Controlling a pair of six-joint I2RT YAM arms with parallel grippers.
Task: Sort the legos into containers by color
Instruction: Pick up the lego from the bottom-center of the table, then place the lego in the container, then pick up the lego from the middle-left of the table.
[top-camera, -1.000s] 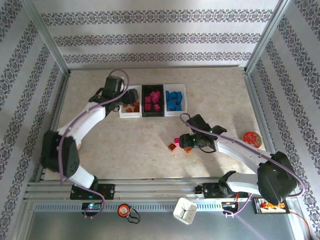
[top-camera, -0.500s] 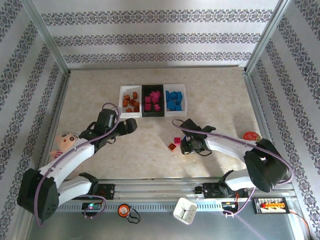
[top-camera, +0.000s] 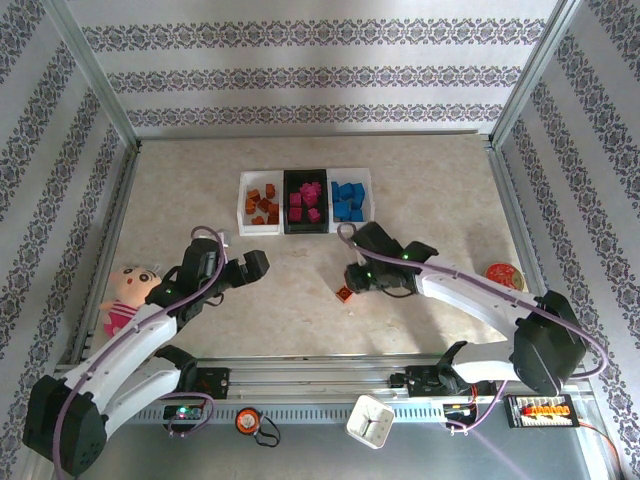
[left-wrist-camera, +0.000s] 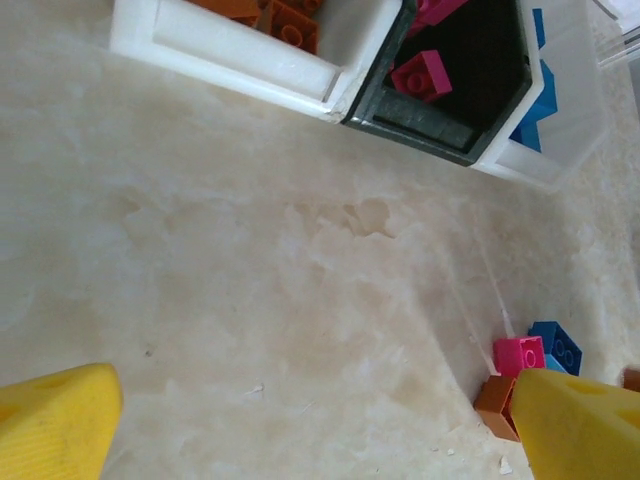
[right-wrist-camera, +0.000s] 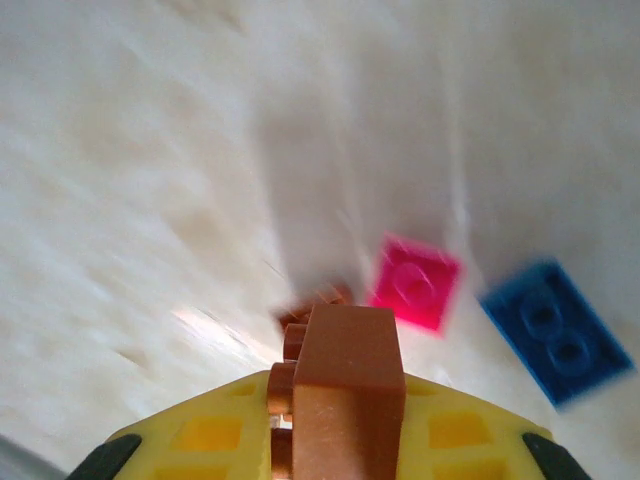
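Observation:
Three joined containers (top-camera: 277, 229) stand at the back: orange-brown legos (top-camera: 262, 205) in the left white bin, magenta ones (top-camera: 305, 203) in the black bin, blue ones (top-camera: 348, 200) in the right white bin. My right gripper (right-wrist-camera: 345, 435) is shut on an orange-brown lego (right-wrist-camera: 347, 385) just above the table. Below it lie a magenta lego (right-wrist-camera: 415, 283), a blue one (right-wrist-camera: 555, 335) and a blurred orange-brown one (right-wrist-camera: 315, 302). My left gripper (left-wrist-camera: 320, 430) is open over bare table, left of those loose legos (left-wrist-camera: 520, 355), nothing between its yellow fingers (left-wrist-camera: 55, 420).
A pink-dressed doll (top-camera: 125, 295) lies at the table's left edge beside the left arm. A red disc (top-camera: 500, 273) sits at the right edge. A white cup (top-camera: 370, 420) stands on the front rail. Another orange lego (top-camera: 344, 293) lies on the table's middle.
The left arm has pulled back from the bins to the near left, uncovering the doll. The right gripper has shifted slightly left with an orange-brown lego in it.

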